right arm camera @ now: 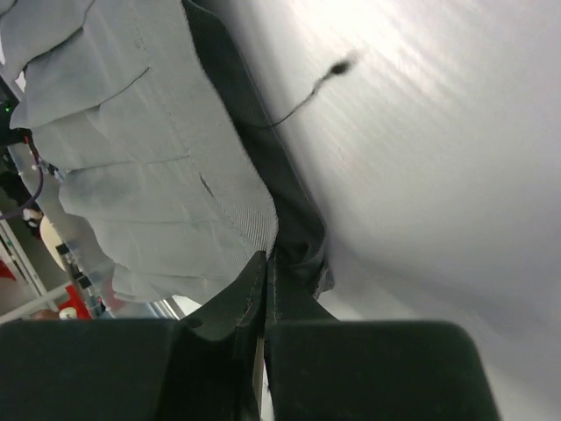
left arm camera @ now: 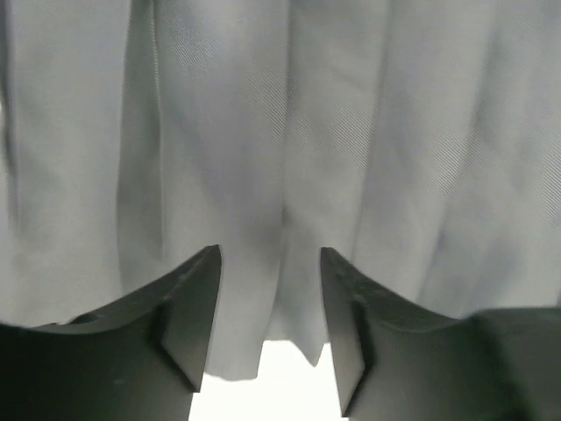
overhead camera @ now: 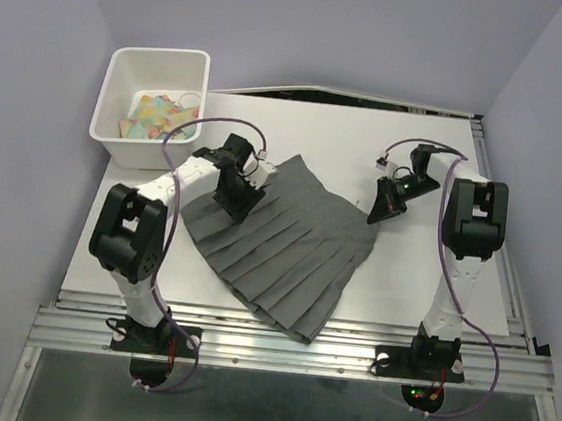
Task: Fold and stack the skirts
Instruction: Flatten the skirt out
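You had one skirt (overhead camera: 287,246) on the white table (overhead camera: 424,286), dark grey and pleated, spread flat between the two arms. It lay on a diagonal, with the narrow waist edge toward the far right and the wide hem toward the near left. The near corner of the hem reached over the table's front rail.

Left gripper (overhead camera: 239,194): it sat over the skirt's far-left side edge. In your left wrist view the two black fingers (left arm camera: 197,307) stood apart with nothing between them. Pleated cloth filled the frame past the tips. A strip of bare table showed in the gap, with the cloth's edge just ahead of it. You could not tell from either view whether the tips touched the fabric.

Right gripper (overhead camera: 374,215): it was angled down at the right end of the waist edge. In your right wrist view the fingers (right arm camera: 228,307) were pressed together, only a thin line showing between them, and the stitched edge of the skirt ran down into the tips. It read as a pinch on that waist corner. Bare white table lay to the right of the cloth there, blurred.

A white plastic bin (overhead camera: 127,144) stood at the far-left corner of the table, well apart from the skirt, with colourful patterned cloth (overhead camera: 161,112) inside.
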